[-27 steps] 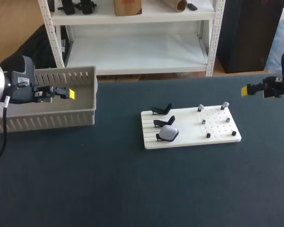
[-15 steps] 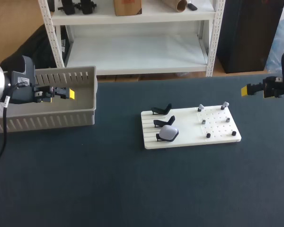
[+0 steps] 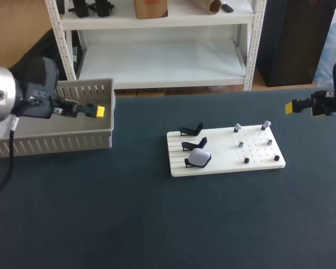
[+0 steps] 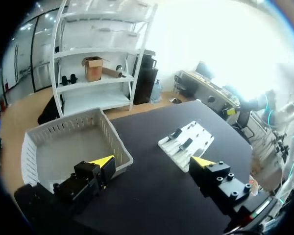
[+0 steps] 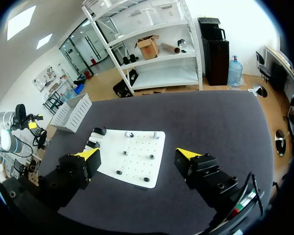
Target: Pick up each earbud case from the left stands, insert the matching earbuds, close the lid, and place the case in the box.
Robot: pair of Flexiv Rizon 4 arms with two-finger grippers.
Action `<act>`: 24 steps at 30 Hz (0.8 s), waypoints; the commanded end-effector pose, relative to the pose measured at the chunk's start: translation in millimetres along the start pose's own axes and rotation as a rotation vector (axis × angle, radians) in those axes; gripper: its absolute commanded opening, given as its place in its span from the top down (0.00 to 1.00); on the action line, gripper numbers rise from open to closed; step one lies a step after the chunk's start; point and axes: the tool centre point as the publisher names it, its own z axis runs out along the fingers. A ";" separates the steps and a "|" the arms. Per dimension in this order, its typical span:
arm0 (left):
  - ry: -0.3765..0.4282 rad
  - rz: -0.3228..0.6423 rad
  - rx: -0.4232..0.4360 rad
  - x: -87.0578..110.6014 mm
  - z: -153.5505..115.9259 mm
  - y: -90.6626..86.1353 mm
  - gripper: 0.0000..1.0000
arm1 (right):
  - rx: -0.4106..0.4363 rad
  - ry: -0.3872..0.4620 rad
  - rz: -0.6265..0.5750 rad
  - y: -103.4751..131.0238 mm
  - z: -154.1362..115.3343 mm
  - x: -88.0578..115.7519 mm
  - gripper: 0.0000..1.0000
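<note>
Your left gripper [image 3: 95,111] leaves the box [image 3: 56,140], likely for the last case [image 3: 199,157], jaws wide and empty. Your right gripper [image 3: 298,106] waits, jaws wide too.

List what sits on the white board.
Three black stands, the nearest carrying a white earbud case, and small earbuds on the white board's right half. The case covers most of its stand.

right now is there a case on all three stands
No, only one white case sits on the front stand; the others are bare.
</note>
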 end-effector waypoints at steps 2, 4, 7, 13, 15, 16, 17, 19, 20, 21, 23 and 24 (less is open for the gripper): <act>-0.200 0.645 0.452 9.9 -12.3 4.2 0.00 | 0.000 0.001 -0.001 -0.2 -0.3 -0.2 0.00; -0.200 0.645 0.452 9.9 -12.3 4.2 0.00 | 0.000 0.001 -0.001 -0.2 -0.3 -0.2 0.00; -0.200 0.645 0.452 9.9 -12.3 4.2 0.00 | 0.000 0.001 -0.001 -0.2 -0.3 -0.2 0.00; -0.242 0.648 0.514 18.3 -3.4 -14.0 0.00 | 0.000 0.001 -0.001 -0.2 -0.3 -0.2 0.00; -0.268 0.675 0.546 21.1 3.8 -32.7 0.00 | 0.000 0.001 -0.001 -0.2 -0.3 -0.2 0.00; -0.284 0.680 0.544 21.9 6.5 -39.0 0.00 | 0.000 0.001 -0.001 -0.2 -0.3 -0.2 0.00; -0.305 0.692 0.551 22.2 8.2 -44.9 0.00 | 0.000 0.001 -0.001 -0.2 -0.3 -0.2 0.00; -0.319 0.706 0.551 22.5 13.1 -58.4 0.00 | 0.000 0.001 -0.001 -0.2 -0.3 -0.2 0.00; -0.317 0.718 0.552 22.4 16.0 -63.9 0.00 | 0.000 0.001 -0.001 -0.2 -0.3 -0.2 0.00; -0.320 0.728 0.553 22.2 19.8 -70.8 0.00 | 0.000 0.001 -0.001 -0.2 -0.3 -0.2 0.00; -0.307 0.754 0.541 22.9 28.7 -82.7 0.00 | 0.000 0.001 -0.001 -0.2 -0.3 -0.2 0.00; -0.327 0.754 0.542 23.7 32.8 -86.4 0.00 | 0.000 0.001 -0.001 -0.2 -0.3 -0.2 0.00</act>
